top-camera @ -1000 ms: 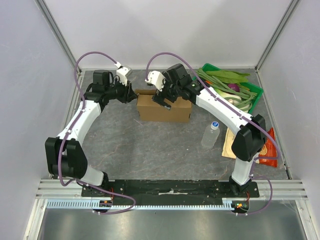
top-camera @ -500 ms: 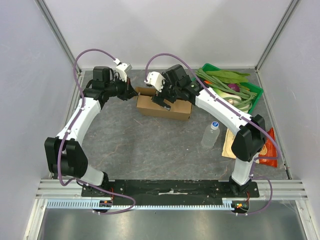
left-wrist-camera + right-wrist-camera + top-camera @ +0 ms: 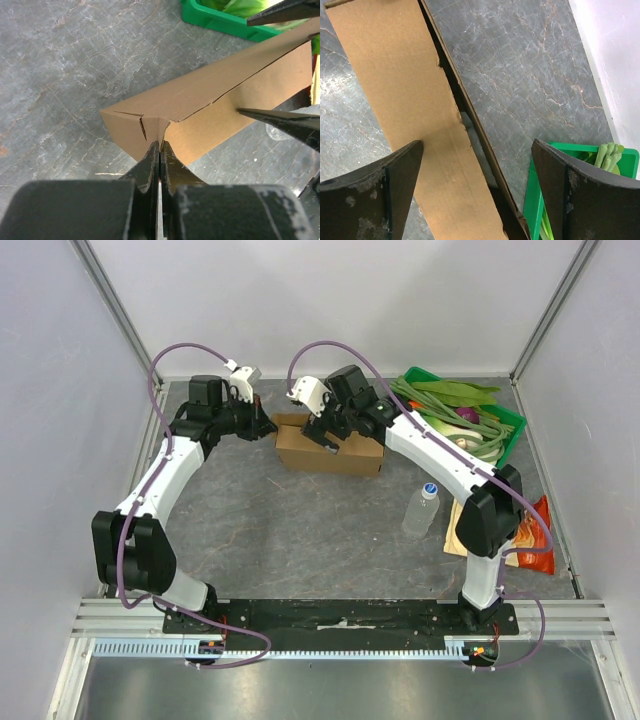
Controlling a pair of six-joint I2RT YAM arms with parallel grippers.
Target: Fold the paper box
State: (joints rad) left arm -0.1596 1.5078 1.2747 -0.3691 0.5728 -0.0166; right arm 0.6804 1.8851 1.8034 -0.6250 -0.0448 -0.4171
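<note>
The paper box (image 3: 330,452) is a brown cardboard box lying lengthwise at the back middle of the table. My left gripper (image 3: 268,425) is at its left end. In the left wrist view the jaws (image 3: 160,146) are shut, pinching the creased corner of the paper box (image 3: 200,95). My right gripper (image 3: 326,433) hangs wide open over the box's top. In the right wrist view its fingers (image 3: 402,175) straddle the top panel (image 3: 400,85), with a dark slit along that panel's far edge.
A green tray (image 3: 505,420) of vegetables stands at the back right, close to the box's right end, also seen as a green tray (image 3: 535,200) in the right wrist view. A clear bottle (image 3: 424,508) and an orange snack bag (image 3: 532,538) lie by the right arm.
My left gripper has closed on the box's left corner. The box's left end has shifted slightly toward the back. The right gripper stayed open and moved a little left.
</note>
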